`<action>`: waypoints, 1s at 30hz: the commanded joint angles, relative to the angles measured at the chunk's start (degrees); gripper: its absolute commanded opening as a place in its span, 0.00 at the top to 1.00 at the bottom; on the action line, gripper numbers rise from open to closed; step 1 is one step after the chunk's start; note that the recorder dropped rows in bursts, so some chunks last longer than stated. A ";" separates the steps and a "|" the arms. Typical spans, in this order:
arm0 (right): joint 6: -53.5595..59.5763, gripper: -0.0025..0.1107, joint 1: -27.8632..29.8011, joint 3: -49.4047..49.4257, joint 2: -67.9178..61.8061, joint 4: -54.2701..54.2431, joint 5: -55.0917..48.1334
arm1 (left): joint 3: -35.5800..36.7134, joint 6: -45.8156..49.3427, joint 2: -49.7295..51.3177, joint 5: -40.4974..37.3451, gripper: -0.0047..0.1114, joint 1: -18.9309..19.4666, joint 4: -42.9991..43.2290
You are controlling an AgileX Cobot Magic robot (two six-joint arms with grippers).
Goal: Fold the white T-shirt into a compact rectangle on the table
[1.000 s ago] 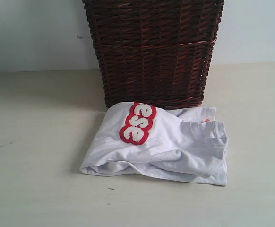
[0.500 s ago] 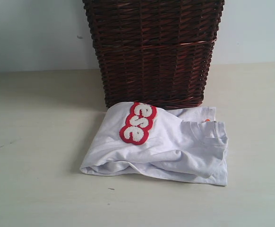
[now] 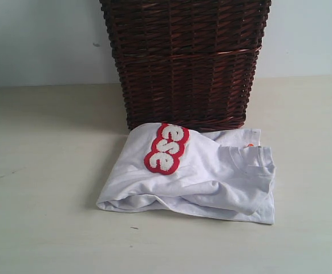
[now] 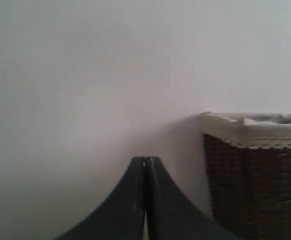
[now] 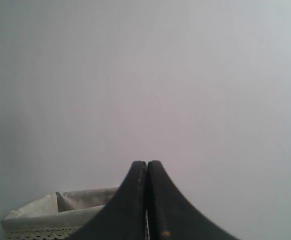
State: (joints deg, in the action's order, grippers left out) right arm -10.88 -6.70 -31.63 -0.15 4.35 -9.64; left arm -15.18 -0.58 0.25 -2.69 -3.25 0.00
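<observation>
Nearest us the counter (image 3: pixel 40 228) is pale, matte and flat. On it lies the shirt (image 3: pixel 211 177) — soft white cotton gathered into a rough rectangle, its front edge bulging in rounded folds, collar toward the right, puffy red-edged letters (image 3: pixel 167 149) on top. Its long axis runs left to right across the exterior view, a little right of the middle, so we judge the right jaws the nearer pair. Just behind, about touching its back edge, stands the basket (image 3: pixel 183 63) — dark, stiff wicker with a pale lace-trimmed liner (image 4: pixel 250 127). Left jaws and right jaws are both pressed shut on nothing, raised near the basket's rim and facing the wall; the shirt lies outside both wrist views, lower down by our reckoning.
</observation>
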 commanded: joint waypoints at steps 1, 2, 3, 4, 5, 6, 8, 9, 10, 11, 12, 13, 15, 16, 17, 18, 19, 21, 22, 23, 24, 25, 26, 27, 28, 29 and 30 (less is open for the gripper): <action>0.17 0.98 0.37 -0.15 0.15 0.07 -0.04 | 4.30 -1.58 -0.25 1.50 0.96 6.15 0.00; 0.17 0.98 0.37 -0.15 0.15 0.07 -0.04 | 5.47 -1.58 -0.25 1.50 0.96 6.74 0.00; 0.17 0.98 0.37 -0.15 0.15 0.07 -0.04 | 6.70 -1.58 -0.25 1.50 0.96 6.83 0.00; 0.17 0.98 0.37 -0.15 0.15 0.07 -0.04 | 7.95 -1.58 -0.25 1.50 0.96 6.83 0.00; 0.17 0.98 0.37 -0.15 0.15 0.07 -0.04 | 9.21 -1.58 -0.25 1.50 0.96 6.83 0.00; 0.17 0.98 0.37 -0.15 0.15 0.07 -0.04 | 10.24 -1.58 -0.25 1.50 0.96 6.83 0.00; 0.17 0.98 0.37 -0.15 0.15 0.07 -0.04 | 12.70 -1.58 -0.25 1.50 0.96 6.83 0.00; 0.17 0.98 0.37 -0.15 0.15 0.07 -0.04 | 13.66 -1.58 -0.25 1.50 0.96 6.83 0.00; 0.17 0.98 0.37 -0.15 0.15 0.07 -0.04 | 14.90 -1.58 -0.25 1.50 0.96 6.83 -0.35; 0.17 0.98 0.37 -0.15 0.15 0.07 -0.04 | 15.18 -1.58 -0.25 1.50 0.96 6.83 -0.35; 0.17 0.98 0.37 -0.15 0.15 0.07 -0.04 | 15.18 -1.58 -0.25 1.34 0.96 6.83 -0.35; 0.17 0.98 0.37 -0.15 0.15 0.07 -0.04 | 15.18 -1.58 -0.25 -2.85 0.96 6.83 -0.35; 0.17 0.98 0.37 -0.15 0.15 0.07 -0.04 | 15.18 -1.13 -0.25 -5.94 0.96 6.83 -0.35; 0.17 0.98 0.37 -0.15 0.15 0.07 -0.04 | 15.18 -1.13 -0.25 -7.92 0.96 6.83 -0.35; 0.17 0.98 0.37 -0.15 0.15 0.07 -0.04 | 15.18 -1.13 -0.25 -8.88 0.96 6.83 -0.35; 0.17 0.98 0.37 -0.15 0.15 0.07 -0.04 | 15.18 -0.97 -0.25 -9.76 0.96 6.83 -0.35; 0.17 0.98 0.37 -0.15 0.15 0.07 -0.04 | 15.18 -0.73 -0.25 -10.12 0.96 6.83 -0.35; 0.17 0.98 0.37 -0.15 0.15 0.07 -0.04 | 15.18 0.58 -0.25 -11.18 0.96 6.83 -0.35; 0.17 0.98 0.37 -0.15 0.15 0.07 -0.04 | 15.18 0.58 -0.25 -12.02 0.96 6.83 -0.35; 0.17 0.98 0.37 -0.15 0.15 0.07 -0.04 | 15.18 0.58 -0.25 -12.89 0.96 6.83 -0.35; 0.17 0.98 0.37 -0.15 0.15 0.07 -0.04 | 15.18 0.58 -0.25 -14.33 0.96 6.83 -0.35; 0.17 0.98 0.37 -0.15 0.15 0.07 -0.04 | 15.18 0.58 -0.25 -15.85 0.96 6.83 -0.35; 0.17 0.98 0.37 -0.15 0.15 0.07 -0.04 | 15.18 0.58 -0.25 -16.81 0.96 6.83 -0.46; 0.17 0.98 0.37 -0.15 0.15 0.07 -0.04 | 15.18 0.58 -0.25 -16.81 0.96 6.83 -0.46; 0.17 0.98 0.37 -0.15 0.15 0.07 -0.04 | 15.18 0.58 -0.25 -16.81 0.96 6.83 -0.46; 0.17 0.98 0.37 -0.15 0.15 0.07 -0.04 | 15.18 0.58 -0.25 -16.82 0.96 6.83 -0.57; 0.17 0.98 0.37 -0.15 0.15 0.07 -0.04 | 15.18 0.58 -0.25 -16.82 0.96 6.83 -0.57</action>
State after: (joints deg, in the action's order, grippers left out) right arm -10.86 -6.70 -31.63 -0.15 4.35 -9.64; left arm 0.03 0.00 0.25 -19.16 3.34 0.00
